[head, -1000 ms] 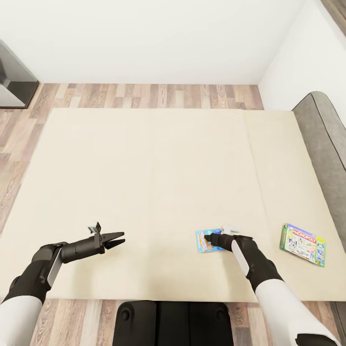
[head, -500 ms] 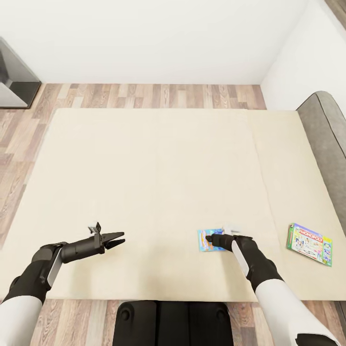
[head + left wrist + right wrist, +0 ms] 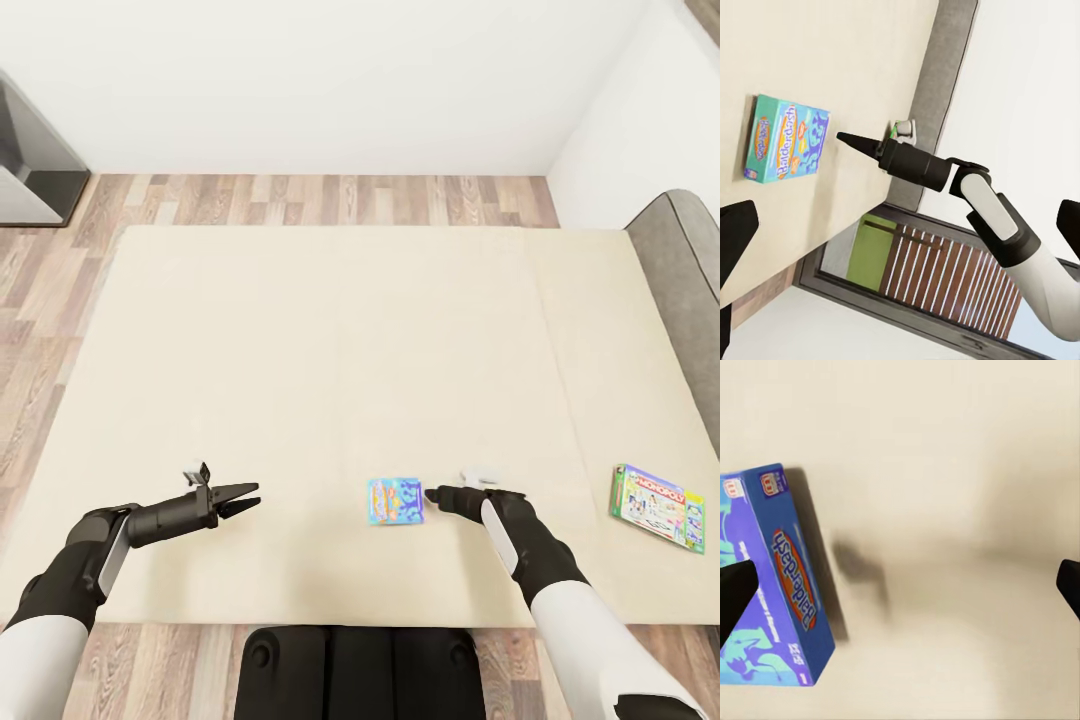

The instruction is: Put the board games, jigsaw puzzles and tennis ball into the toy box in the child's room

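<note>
A: Progress check. How far along are we?

B: Early, by our reading. Both board games we can see lie on the bed; nothing is lifted, and the table and toy box are not before us

A: Left to right, then

B: Left gripper hovers over the near part of the mattress, well apart from any game; in the head view its fingers look spread apart with nothing between them, and the left wrist view shows dark tips at both edges, so it stands open. Next, the blue board game, lying flat, just beside the right gripper but apart from it

A: Is the right one gripping it?

B: No. In the right wrist view the two tips sit far apart at either edge, spread wide, holding nothing; the blue box lies off to one side of the gap, not between the tips. Farthest right, the green-and-white board game near the mattress edge, flat and a little skewed

A: The blue box itself?

B: Small flat card box, blue sides, bright cartoon lid with orange lettering. We judge it light and slippery on the mattress, likely to slide if nudged
</note>
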